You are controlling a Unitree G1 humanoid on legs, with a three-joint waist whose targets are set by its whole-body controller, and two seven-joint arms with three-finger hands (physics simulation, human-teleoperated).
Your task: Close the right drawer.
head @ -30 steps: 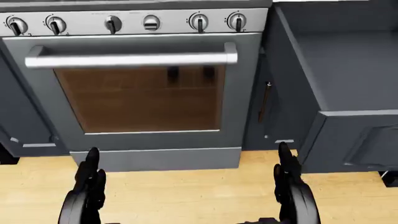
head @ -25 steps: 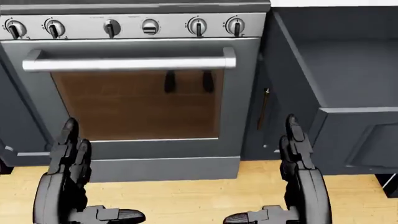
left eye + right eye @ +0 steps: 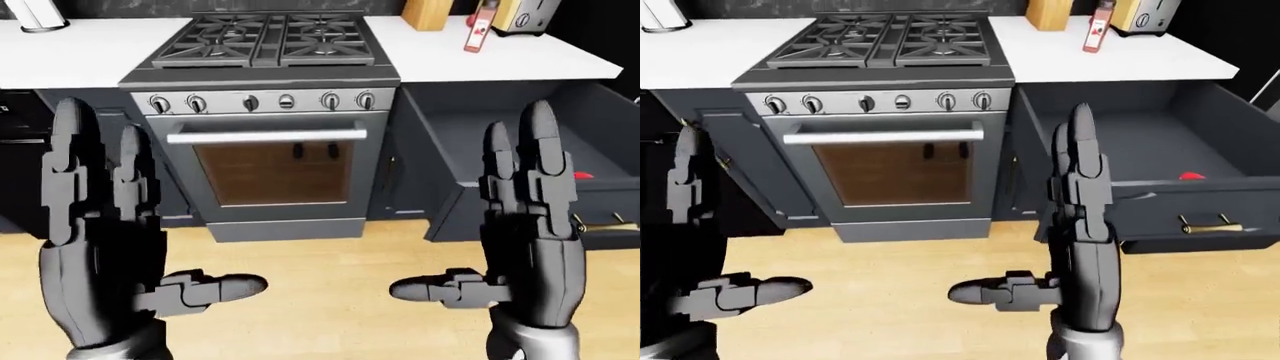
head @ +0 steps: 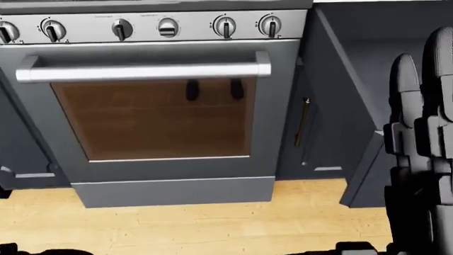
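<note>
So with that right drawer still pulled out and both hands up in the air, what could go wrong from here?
The right hand is raised and open, not touching the drawer; a push off-centre might skew it. A small red thing lies inside near the front wall and could slide when the drawer shuts. The left hand, also open, stands before the oven and might knock its handle.

Brushed metal oven handle [image 4: 142, 71], brown glossy oven window [image 4: 152, 119], matt grey drawer [image 3: 1160, 161] with brass pull [image 3: 1210, 223], pale wood floor [image 3: 330, 300].
</note>
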